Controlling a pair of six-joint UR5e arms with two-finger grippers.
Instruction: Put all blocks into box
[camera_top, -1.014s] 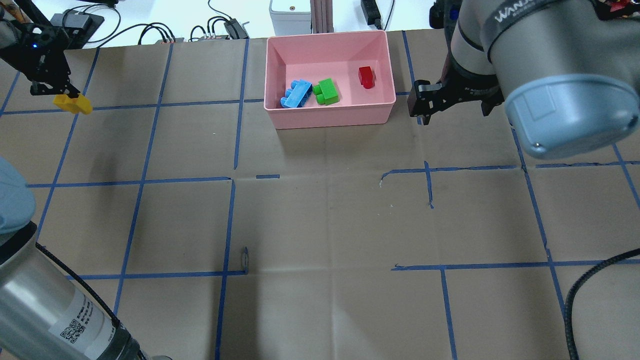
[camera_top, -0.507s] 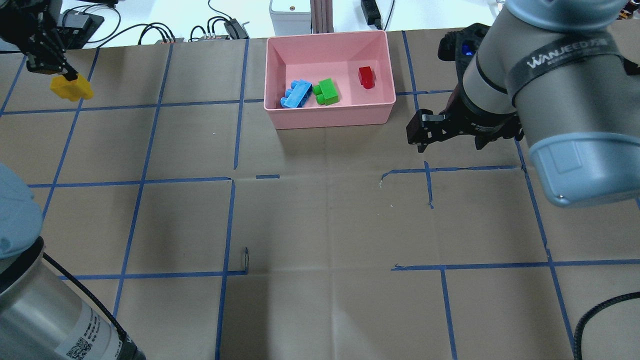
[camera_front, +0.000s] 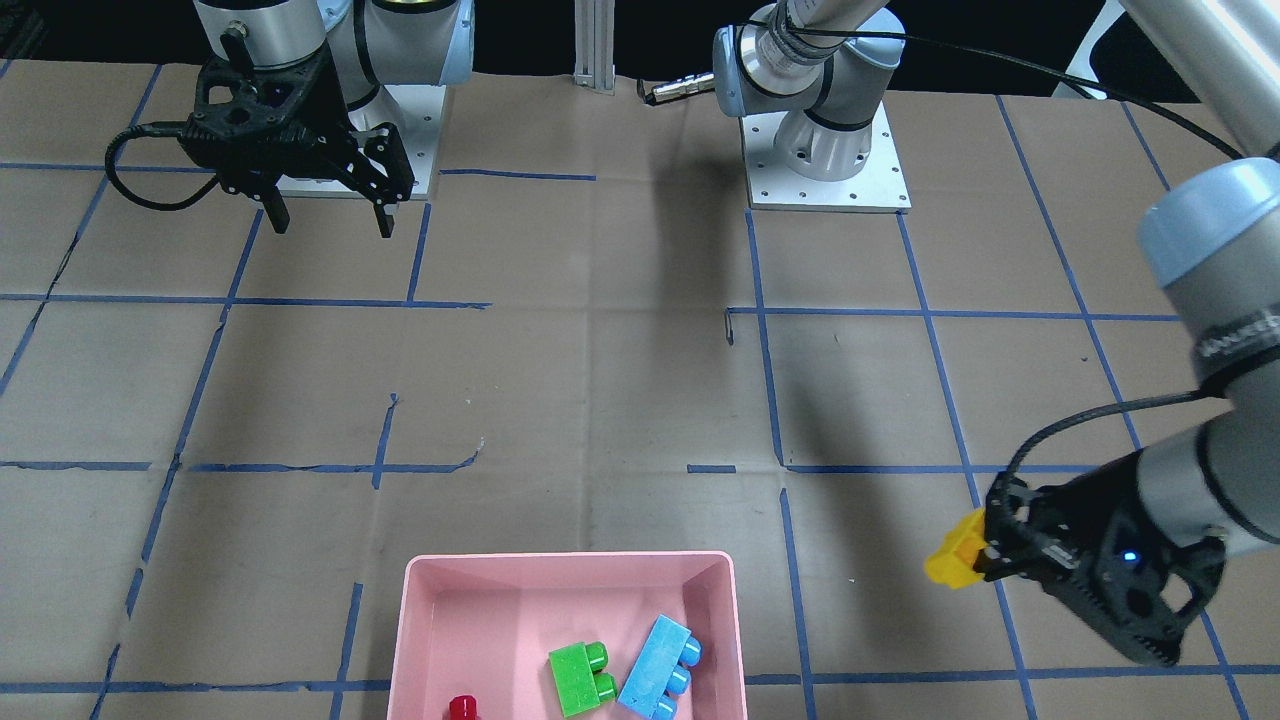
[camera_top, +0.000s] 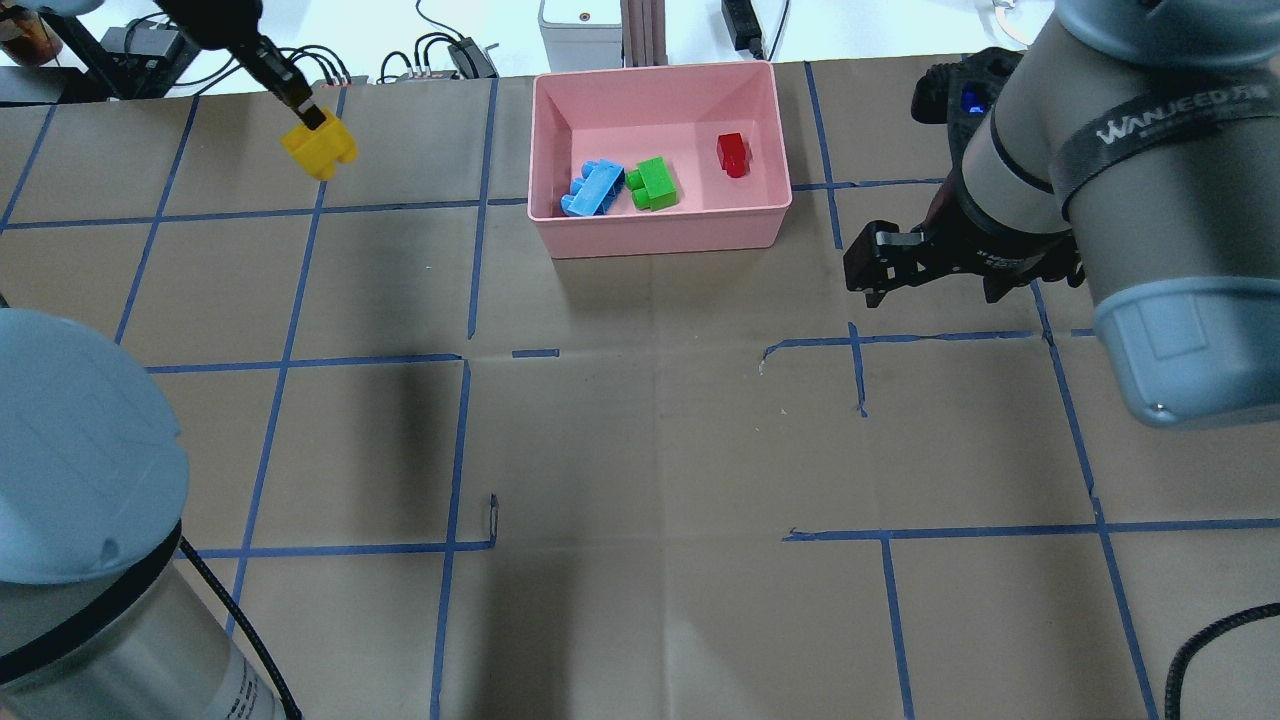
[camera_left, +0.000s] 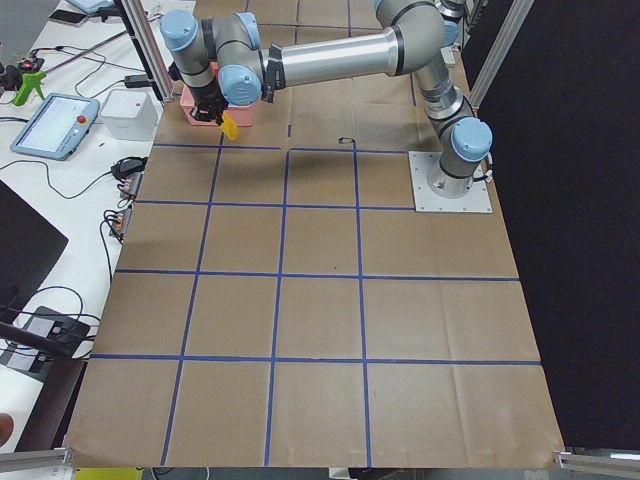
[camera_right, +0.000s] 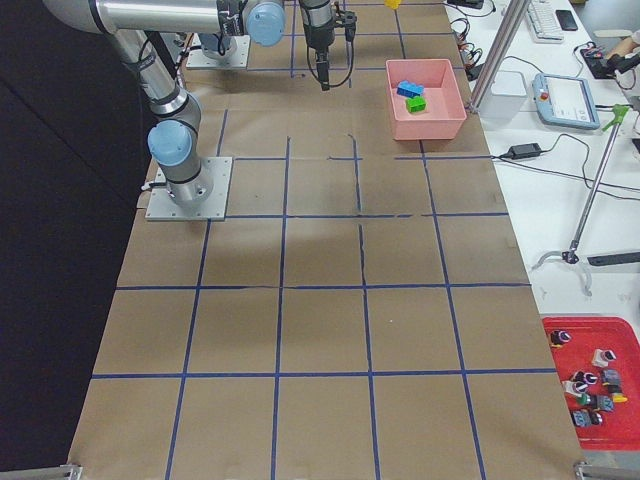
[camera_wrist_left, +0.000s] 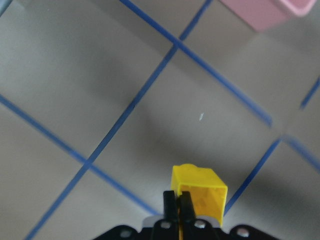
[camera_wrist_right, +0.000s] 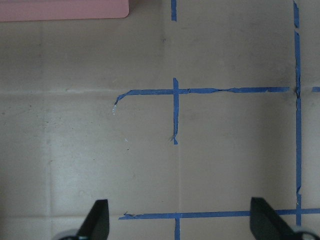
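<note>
Nearest my base, my right arm is bent over the table (camera_top: 640, 450). Its wrist is turned so that the right gripper (camera_front: 330, 222) hangs above the cardboard, fingers spread wide with nothing between them. That wrist's camera looks straight down on blue tape lines, with a strip of pink wall at its top edge.

Further out, toward my left from that gripper, stands the box (camera_top: 660, 240), its far wall close to the table's far edge. The light-blue brick (camera_top: 593, 188) and the green brick (camera_top: 653, 184) lie side by side inside it, near its near wall. I cannot tell whether they touch. The red brick (camera_top: 733, 154) sits apart from them toward the box's right side.

Farthest out, my left arm is stretched long across the table. The left gripper (camera_top: 310, 112) is clenched on the yellow brick (camera_top: 318, 152), which hangs up off the cardboard. That brick is well to the left of the box, level with it, and about a full taped square of open cardboard lies between the two.
</note>
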